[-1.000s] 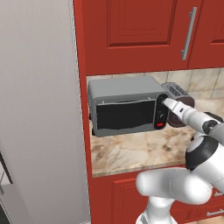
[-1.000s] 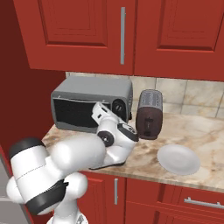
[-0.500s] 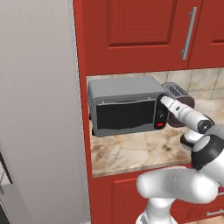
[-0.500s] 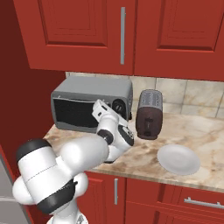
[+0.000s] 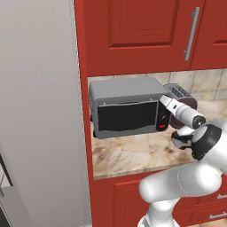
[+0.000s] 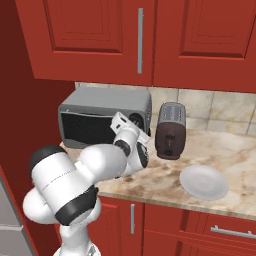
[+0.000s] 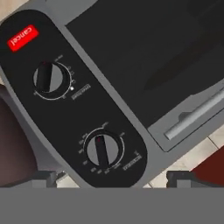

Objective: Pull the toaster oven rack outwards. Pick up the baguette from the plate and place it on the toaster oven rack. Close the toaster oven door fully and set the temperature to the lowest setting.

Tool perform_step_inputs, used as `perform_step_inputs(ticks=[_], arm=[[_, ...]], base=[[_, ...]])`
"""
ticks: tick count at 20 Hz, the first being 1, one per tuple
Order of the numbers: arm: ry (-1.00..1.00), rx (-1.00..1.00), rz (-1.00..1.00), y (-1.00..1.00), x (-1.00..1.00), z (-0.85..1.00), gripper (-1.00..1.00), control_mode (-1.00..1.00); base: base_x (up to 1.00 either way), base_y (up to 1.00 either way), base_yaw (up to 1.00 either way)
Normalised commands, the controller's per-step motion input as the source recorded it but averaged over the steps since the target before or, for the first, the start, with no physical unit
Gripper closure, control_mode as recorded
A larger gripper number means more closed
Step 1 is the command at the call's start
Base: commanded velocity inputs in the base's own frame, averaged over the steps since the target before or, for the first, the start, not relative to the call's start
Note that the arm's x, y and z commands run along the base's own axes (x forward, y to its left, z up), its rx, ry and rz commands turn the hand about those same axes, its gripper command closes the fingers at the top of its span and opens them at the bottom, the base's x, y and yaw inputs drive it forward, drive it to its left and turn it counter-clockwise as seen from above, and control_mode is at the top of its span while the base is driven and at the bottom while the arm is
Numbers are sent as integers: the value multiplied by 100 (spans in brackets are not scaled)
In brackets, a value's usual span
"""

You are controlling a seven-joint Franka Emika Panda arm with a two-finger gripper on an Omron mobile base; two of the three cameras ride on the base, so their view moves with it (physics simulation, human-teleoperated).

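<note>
The hand [image 7: 112, 178] is spread wide and pinches nothing. In the hand view one dark fingertip [image 7: 37, 179] shows at 7 o'clock and the other at 5 o'clock, and both are cut off by the bottom of the picture. Between them and just ahead lies the black control panel [image 7: 74, 100] of the toaster oven [image 5: 126, 106]. The lower knob [image 7: 103, 150] sits at 6 o'clock, close above the gap between the fingertips but not touching either. The upper knob [image 7: 49, 77] lies at 10 o'clock and the red button [image 7: 22, 36] at 11 o'clock. The small print around the knobs is too fine to read.

The door [image 7: 148, 57] is shut, its dark glass running from 12 to 3 o'clock, with the grey handle [image 7: 197, 114] at 3 o'clock. Behind the glass nothing can be made out, so the rack and any bread are hidden.

In the left base view the hand [image 5: 165, 102] points at the oven's right end, covering part of the panel. In the right base view the wrist hides the oven's lower right corner. On the surface [image 6: 235, 150], the brown toaster [image 6: 170, 131] stands just right of the oven, and a white plate [image 6: 204, 182] lies at 4 o'clock.
</note>
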Motion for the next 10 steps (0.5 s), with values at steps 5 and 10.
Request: perform_step_inputs(ticks=[5, 10], arm=[[-1, -1, -8, -12, 37, -47, -100, -100], [0, 0, 0, 0, 6, -21, -100, -100]], base=[[0, 0, 0], [0, 0, 0]])
